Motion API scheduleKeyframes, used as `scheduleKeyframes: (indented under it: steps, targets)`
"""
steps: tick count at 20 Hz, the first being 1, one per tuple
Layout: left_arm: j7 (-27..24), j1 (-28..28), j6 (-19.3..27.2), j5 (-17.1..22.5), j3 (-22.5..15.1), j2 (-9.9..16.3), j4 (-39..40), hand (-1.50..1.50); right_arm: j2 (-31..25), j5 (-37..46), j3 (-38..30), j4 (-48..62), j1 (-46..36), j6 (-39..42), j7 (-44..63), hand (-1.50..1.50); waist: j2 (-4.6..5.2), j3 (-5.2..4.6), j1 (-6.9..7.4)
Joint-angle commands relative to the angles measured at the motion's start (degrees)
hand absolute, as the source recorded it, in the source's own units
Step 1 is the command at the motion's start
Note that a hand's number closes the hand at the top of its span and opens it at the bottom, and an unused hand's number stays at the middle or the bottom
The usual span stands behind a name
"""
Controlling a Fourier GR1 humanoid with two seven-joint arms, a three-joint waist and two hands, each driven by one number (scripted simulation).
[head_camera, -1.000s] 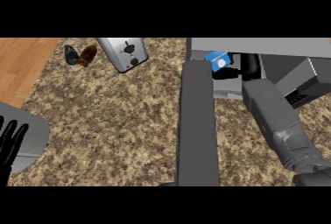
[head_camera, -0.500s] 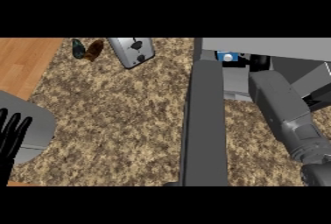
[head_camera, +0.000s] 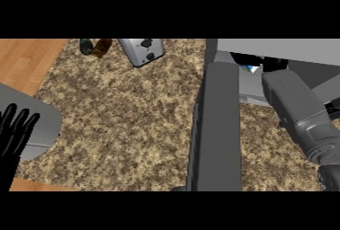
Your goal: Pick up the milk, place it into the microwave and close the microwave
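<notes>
A silver toaster lies on the speckled table; two dark bottles stand just beside it.

A black left hand with slim fingers; a grey, smooth, boxy right forearm.

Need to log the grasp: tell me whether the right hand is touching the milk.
Touching. In the head view the right hand wraps the milk inside the microwave.

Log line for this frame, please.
phase: placing | right hand: in microwave, on milk | door: open | left hand: resting
</notes>
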Motion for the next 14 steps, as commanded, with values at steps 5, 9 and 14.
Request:
scheduleKeyframes:
  steps: [5, 9, 14]
  targets:
    - [0.5, -1.88, 0.06, -2.51, -2.07, 0.2, 0.03, -1.5, -2.12, 6.03, 4.81, 6.44, -0.06, -10.32, 5.34, -1.5, 1.03, -0.26, 1.42]
    - [0.18, -2.14, 0.49, -3.18, -2.87, -0.75, 0.67, -1.5, 1.5, 0.1, -0.37, 3.02, -2.41, 3.49, 4.25, -1.5, 0.56, 0.23, 1.23]
    - [0.18, -2.51, 0.79, -4.2, -4.0, -1.41, 0.67, -1.5, 3.41, -1.56, -1.97, 2.39, -1.72, 6.89, 2.96, -1.5, 0.33, 0.23, 1.02]
